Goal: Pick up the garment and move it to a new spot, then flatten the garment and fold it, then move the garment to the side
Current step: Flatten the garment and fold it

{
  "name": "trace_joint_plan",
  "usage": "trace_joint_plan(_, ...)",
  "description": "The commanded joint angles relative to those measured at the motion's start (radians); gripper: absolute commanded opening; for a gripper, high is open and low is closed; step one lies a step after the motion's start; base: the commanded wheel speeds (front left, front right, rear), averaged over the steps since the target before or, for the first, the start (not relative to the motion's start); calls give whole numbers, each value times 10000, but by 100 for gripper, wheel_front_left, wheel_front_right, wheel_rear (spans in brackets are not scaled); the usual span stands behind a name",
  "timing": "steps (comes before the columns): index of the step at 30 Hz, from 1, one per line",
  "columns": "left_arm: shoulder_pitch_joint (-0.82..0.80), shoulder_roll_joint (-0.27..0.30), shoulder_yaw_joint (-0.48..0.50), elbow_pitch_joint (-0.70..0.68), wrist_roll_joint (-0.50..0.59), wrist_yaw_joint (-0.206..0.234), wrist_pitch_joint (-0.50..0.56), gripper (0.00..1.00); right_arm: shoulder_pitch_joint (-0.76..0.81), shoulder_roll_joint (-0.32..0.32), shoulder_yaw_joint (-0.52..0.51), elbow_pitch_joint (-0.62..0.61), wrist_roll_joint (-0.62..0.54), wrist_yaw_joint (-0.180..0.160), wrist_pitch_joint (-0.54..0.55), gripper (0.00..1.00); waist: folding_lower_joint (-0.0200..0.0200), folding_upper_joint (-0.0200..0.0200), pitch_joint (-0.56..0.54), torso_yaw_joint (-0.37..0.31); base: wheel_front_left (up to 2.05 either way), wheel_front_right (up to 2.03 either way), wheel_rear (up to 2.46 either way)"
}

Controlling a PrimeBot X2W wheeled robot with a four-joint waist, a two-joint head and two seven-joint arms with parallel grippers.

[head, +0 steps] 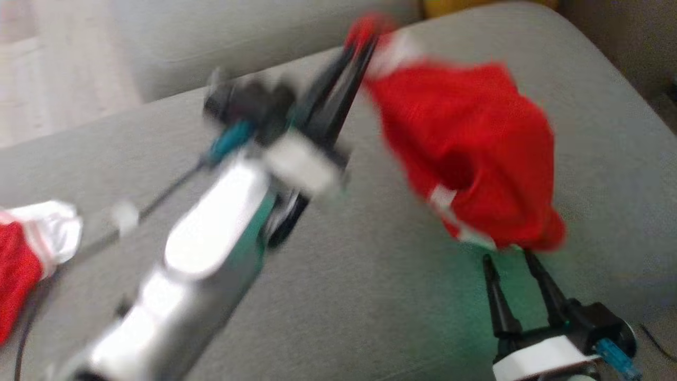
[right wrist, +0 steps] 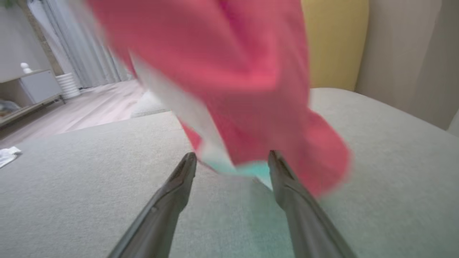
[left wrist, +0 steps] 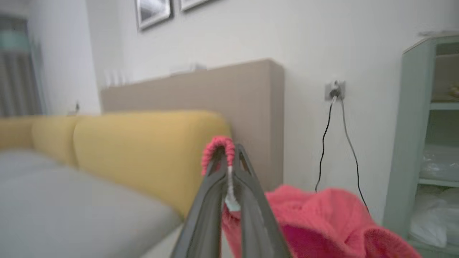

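Note:
The garment (head: 470, 153) is red knit with white trim and hangs in the air over the grey sofa seat (head: 370, 296), blurred by motion. My left gripper (head: 365, 39) is shut on its top edge; in the left wrist view the fingers (left wrist: 244, 186) pinch a red fold with a white strip, and the garment (left wrist: 322, 222) droops to the right. My right gripper (head: 508, 259) stands open just below the garment's hanging hem. In the right wrist view its gripper (right wrist: 233, 159) points at the lower edge of the garment (right wrist: 251, 89), with nothing between the fingers.
Another red and white garment (head: 26, 248) lies at the left edge of the seat. Yellow back cushions (left wrist: 143, 150) line the sofa's rear. Beyond stand a beige headboard (left wrist: 222, 93), a wall socket with cables (left wrist: 335, 91) and a pale shelf unit (left wrist: 426, 136).

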Motion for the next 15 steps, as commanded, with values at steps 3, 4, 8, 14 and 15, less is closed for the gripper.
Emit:
trace_joint_plan(3, 2081, 1016, 447, -742, -1098, -109, 692, 0, 71, -51, 66, -428, -120, 73, -59, 100, 3, 0, -415, 1270, 0, 0, 0)
trace_joint_plan(4, 2768, 1217, 480, -922, -1450, -100, 855, 0, 127, -53, 16, -468, -122, 73, -59, 100, 3, 0, -365, 1484, 0, 0, 0)
trace_joint_plan(8, 4924, 1925, 640, -1554, -2234, 202, 962, 0, 230, -131, -177, -651, 79, 73, -59, 100, 3, 0, -113, 2273, 0, 0, 0)
trace_joint_plan(14, 6050, 2310, 741, -2202, -2610, 383, 864, 0, -146, -968, -326, -1114, 519, 73, -59, 100, 3, 0, 328, 3360, 0, 0, 0)
trace_joint_plan(15, 6044, 2333, 752, -2269, -2608, 396, 864, 0, -329, -1164, -323, -1049, 637, 73, -59, 100, 3, 0, 407, 3501, 0, 0, 0)
